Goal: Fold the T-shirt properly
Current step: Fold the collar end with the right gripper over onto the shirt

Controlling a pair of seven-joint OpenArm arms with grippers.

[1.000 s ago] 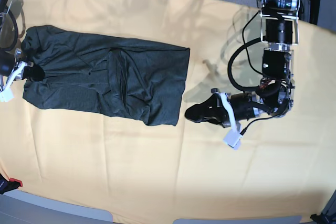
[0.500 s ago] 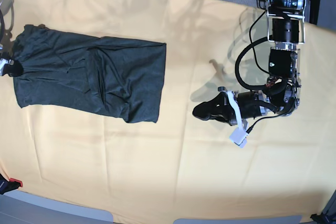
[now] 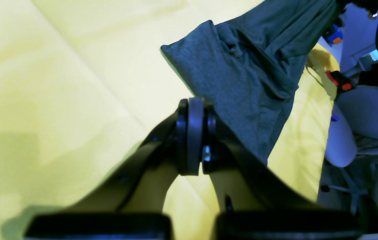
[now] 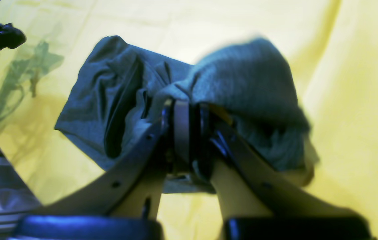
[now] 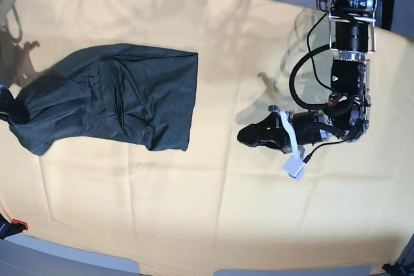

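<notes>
The T-shirt [image 5: 110, 98] lies on the left half of the counter [image 5: 213, 211], which is draped in a pale yellow-orange cloth [image 5: 162, 24] creased with soft, shallow folds. The garment is a dark charcoal-green heathered knit, matte and finely speckled, bunched into a rough, wide slab: its right edge runs fairly straight and near vertical, while its left end narrows and gathers into a rumpled neck at the counter's left border. Several long ridges and a deep dark crease cross its middle. The right claw [image 4: 189, 110] is clenched on the T-shirt [image 4: 115, 96]; in the right wrist view its 2 slim dark jaws stand pressed together around a fold of the knit, with a puffed hood of fabric draped over and beside them and the rest of the cloth trailing away in heavy wrinkles. The left claw [image 5: 249, 136] is on the right half of the counter, well apart from the garment, jaws shut flat against each other and grasping nothing; the left wrist view [image 3: 192, 110] shows their smooth black faces meeting in a thin seam, with the T-shirt [image 3: 242, 73] beyond them as a pointed corner of grainy grey-green knit. A small white tab [image 5: 292, 167] hangs under that arm's black wrist.
</notes>
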